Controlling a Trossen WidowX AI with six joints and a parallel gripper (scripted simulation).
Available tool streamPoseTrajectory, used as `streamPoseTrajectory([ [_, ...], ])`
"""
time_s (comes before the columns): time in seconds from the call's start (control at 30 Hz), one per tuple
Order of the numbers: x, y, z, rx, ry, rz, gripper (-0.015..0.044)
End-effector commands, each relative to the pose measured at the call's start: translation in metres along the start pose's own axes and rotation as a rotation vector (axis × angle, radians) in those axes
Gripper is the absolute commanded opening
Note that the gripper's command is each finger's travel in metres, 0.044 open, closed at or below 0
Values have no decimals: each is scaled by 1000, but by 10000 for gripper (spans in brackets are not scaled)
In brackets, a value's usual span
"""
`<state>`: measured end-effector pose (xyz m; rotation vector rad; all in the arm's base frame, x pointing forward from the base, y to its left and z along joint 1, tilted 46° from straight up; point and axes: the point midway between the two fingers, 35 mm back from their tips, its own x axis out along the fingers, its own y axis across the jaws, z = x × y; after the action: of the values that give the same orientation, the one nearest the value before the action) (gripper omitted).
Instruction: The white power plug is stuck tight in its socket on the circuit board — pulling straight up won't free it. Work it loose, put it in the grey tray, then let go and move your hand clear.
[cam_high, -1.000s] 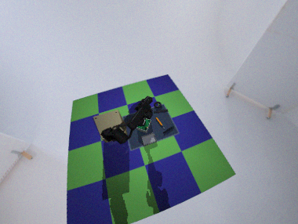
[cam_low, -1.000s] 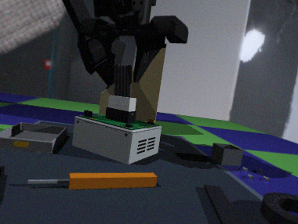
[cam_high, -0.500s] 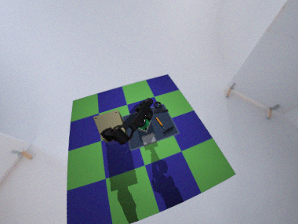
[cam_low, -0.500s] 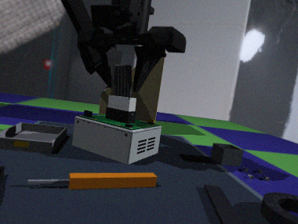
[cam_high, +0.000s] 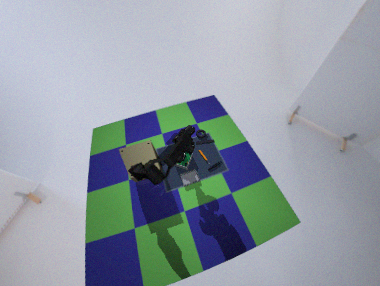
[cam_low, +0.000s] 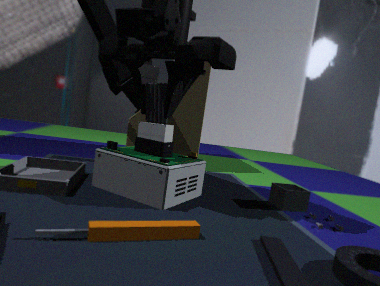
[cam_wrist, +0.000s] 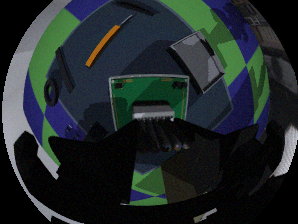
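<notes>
Exterior view: one black arm reaches down over a white vented case; its top carries the green circuit board.
Gripper: closed on the white power plug, around its dark wires; how far the fingertips reach down the plug is unclear.
White power plug: on top of the black socket on the board; outside the tray.
Grey tray: left of the case in the exterior view, apart from it; a yellow label marks its front wall.
Orange-handled screwdriver: flat on the dark mat, in front of the case in the exterior view; its shaft points left.
Black ring: at the exterior view's lower right; a dark bar lies near it.
</notes>
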<state>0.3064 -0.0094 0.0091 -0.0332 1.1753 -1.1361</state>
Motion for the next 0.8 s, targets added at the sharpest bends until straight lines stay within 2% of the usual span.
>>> streamPoseTrajectory([
  [0.0, 0, 2, 1, 0, -3, 5, 0],
  [0.33, -9, 2, 1, 0, -3, 3, 0],
  [0.57, -22, 9, 1, 1, -3, -84, 0],
  [0.77, -22, -1, 1, 0, -3, 37, 0],
])
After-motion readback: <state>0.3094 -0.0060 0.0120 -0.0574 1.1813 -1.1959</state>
